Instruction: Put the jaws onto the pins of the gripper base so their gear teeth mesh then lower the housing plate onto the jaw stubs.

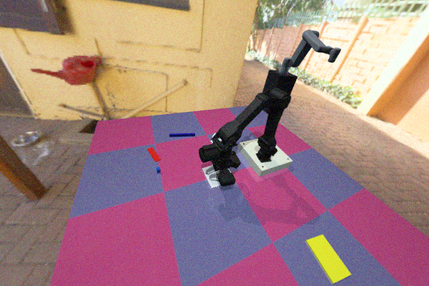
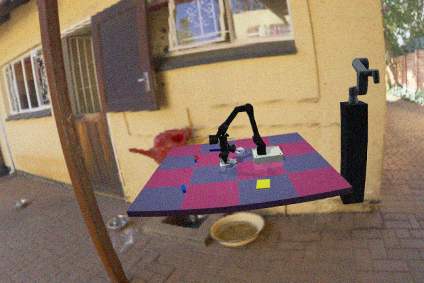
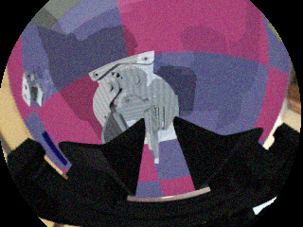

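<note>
Wrist view: gripper clasps jaw, seemingly on the gripper base.

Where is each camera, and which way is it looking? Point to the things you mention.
Top: high beside the table, looking down across it; shows the arm and its gripper (image 1: 221, 173) (image 2: 224, 162) (image 3: 159, 120).
Exterior: farther back, facing the yellow wall; shows the whole arm and table (image 1: 114, 241) (image 2: 209, 201).
Wrist: on the arm near the gripper, looking past its black fingers at grey gear parts (image 3: 134, 95).
Top and exterior share the yellow block (image 1: 328, 258) (image 2: 263, 183).
</note>
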{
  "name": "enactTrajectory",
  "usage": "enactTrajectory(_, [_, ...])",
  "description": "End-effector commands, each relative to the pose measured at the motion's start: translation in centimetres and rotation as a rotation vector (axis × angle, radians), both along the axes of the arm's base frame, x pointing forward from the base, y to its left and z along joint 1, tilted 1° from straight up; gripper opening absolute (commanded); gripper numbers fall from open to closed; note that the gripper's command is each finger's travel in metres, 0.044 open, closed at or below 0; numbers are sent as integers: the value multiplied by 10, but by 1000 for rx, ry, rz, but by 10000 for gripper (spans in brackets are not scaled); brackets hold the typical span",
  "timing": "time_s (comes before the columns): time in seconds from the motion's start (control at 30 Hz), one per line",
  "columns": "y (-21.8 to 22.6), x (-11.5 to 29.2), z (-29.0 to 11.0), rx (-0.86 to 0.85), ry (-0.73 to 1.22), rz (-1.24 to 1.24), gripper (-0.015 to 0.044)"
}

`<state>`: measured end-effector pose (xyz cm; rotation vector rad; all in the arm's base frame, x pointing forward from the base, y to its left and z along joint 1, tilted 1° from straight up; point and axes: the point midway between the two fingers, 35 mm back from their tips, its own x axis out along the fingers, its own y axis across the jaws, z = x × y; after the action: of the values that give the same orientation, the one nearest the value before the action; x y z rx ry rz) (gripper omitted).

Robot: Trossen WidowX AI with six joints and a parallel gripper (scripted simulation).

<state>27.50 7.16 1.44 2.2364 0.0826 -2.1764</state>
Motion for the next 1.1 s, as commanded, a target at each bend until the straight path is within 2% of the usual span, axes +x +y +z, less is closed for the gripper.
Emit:
enactTrajectory(0.0, [0, 0, -3, -4, 4, -3, 134])
enactTrajectory(1.07, [0, 0, -9, -4, 4, -5, 134])
